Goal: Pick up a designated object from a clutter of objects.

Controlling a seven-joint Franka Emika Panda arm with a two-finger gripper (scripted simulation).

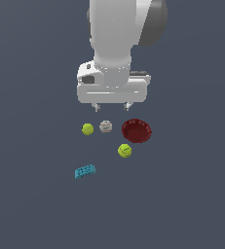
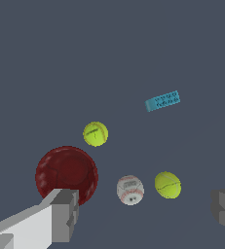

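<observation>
- The gripper (image 1: 113,105) hangs above the balls, its fingers (image 2: 65,214) wide apart and holding nothing.
- One tennis ball (image 1: 124,151) sits just by the red bowl (image 1: 136,131).

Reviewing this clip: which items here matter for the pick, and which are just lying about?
In the job:
- tennis ball by the red bowl, the pick target
- gripper, open, holding nothing

Lying about:
- other tennis ball
- whitish-grey ball
- dark red bowl
- teal block
</observation>
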